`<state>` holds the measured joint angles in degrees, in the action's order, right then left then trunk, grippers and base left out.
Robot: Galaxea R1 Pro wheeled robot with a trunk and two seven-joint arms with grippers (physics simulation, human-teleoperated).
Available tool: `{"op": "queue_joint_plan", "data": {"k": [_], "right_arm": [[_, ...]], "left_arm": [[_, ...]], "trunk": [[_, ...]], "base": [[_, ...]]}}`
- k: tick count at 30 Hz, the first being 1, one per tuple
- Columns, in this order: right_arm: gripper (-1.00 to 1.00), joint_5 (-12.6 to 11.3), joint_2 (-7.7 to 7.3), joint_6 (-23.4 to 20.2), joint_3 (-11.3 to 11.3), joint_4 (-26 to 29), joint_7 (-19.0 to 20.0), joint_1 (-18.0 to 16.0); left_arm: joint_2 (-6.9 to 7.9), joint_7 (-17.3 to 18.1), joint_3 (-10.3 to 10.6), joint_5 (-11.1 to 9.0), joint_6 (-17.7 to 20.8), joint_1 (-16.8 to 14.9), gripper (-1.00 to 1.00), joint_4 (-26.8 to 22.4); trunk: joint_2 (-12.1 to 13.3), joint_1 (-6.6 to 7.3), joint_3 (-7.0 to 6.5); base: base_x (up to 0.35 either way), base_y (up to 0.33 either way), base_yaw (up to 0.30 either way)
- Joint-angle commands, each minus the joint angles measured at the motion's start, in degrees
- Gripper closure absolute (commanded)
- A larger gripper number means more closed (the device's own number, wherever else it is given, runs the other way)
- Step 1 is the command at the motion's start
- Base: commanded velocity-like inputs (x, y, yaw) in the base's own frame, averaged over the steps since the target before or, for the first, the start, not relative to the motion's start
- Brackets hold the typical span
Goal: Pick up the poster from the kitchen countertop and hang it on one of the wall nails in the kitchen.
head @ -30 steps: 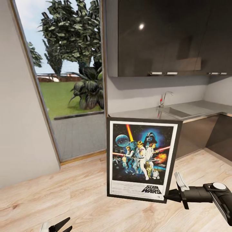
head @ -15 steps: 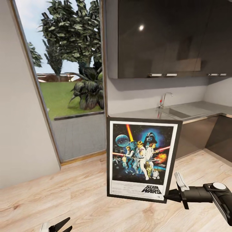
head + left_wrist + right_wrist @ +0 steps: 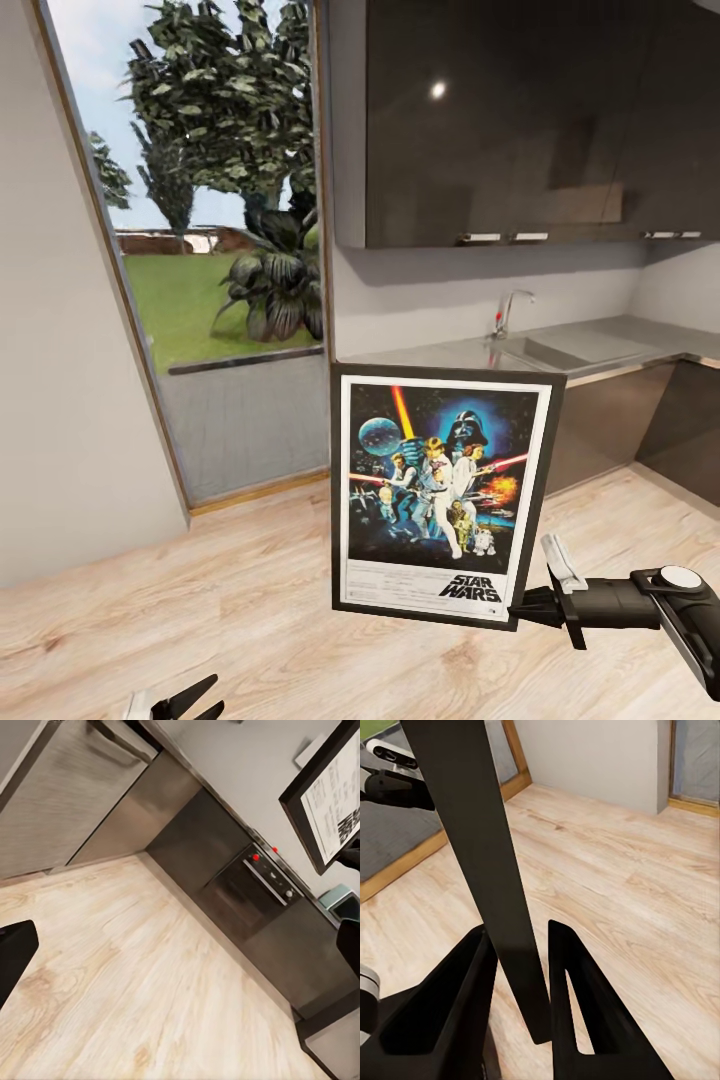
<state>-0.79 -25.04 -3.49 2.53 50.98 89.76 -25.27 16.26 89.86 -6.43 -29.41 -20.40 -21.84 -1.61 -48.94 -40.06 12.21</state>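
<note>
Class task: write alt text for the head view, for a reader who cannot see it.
The right gripper holds an upright framed Star Wars poster by its lower corner above a wooden floor; behind are a grey kitchen countertop with sink and a garden window.

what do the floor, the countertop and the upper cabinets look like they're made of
The pale plank floor looks like light wood or laminate: grain streaks and board seams show. The long grey kitchen countertop with its inset sink looks like brushed steel or smooth stone; its soft sheen leaves that open. The dark upper cabinets look like glossy lacquer or glass, since a lamp glint reflects in them.
</note>
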Motion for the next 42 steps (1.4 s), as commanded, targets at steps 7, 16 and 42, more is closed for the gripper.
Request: {"op": "queue_joint_plan", "data": {"k": [7, 16, 42], "right_arm": [[1.00, -0.1, -0.01, -0.5, 0.0, 0.0, 0.2, 0.0], [1.00, -0.1, -0.01, -0.5, 0.0, 0.0, 0.2, 0.0], [1.00, -0.1, -0.01, -0.5, 0.0, 0.0, 0.2, 0.0]], "left_arm": [[0.00, 0.1, -0.4, 0.3, -0.4, 0.0, -1.00, 0.0], [0.00, 0.1, -0.4, 0.3, -0.4, 0.0, -1.00, 0.0], [0.00, 0.1, -0.4, 0.3, -0.4, 0.0, -1.00, 0.0]], "trunk": [[2.8, 1.53, -1.18], [6.4, 3.51, -2.79], [16.8, 9.22, -7.46]], "base": [[0.000, 0.000, 0.000], [0.000, 0.000, 0.000], [0.000, 0.000, 0.000]]}}
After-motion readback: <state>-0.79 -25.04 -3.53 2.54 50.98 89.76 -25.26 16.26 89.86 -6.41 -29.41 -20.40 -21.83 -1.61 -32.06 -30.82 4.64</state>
